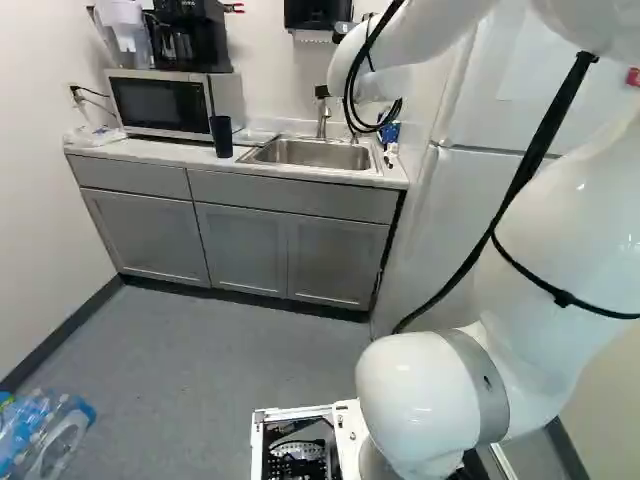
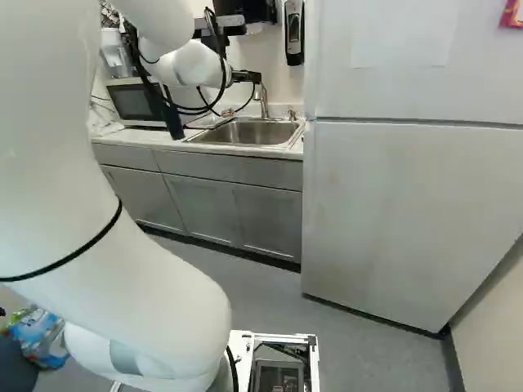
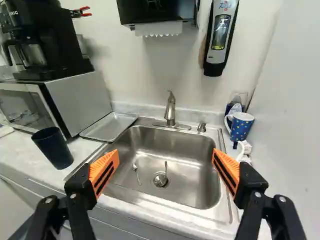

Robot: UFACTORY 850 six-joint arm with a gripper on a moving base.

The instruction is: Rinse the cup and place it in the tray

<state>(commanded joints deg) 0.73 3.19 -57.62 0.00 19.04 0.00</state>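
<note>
The cup (image 3: 52, 148), a dark tumbler, stands upright on the bench (image 3: 20, 152), near the front edge, beside the tray (image 3: 109, 126). The claw (image 3: 165, 154) is spread wide, holding nothing, and faces the sink (image 3: 205, 167). To grasp, align the claw with the cup, pass one pad down each side, and close gently at mid-height; an off-center approach may tip it. Maintain clearance from the microwave (image 3: 82, 100) behind. For rinsing, avoid striking the faucet (image 3: 171, 110). The patterned mug (image 3: 241, 125) stands across the sink; leave it undisturbed.
</note>
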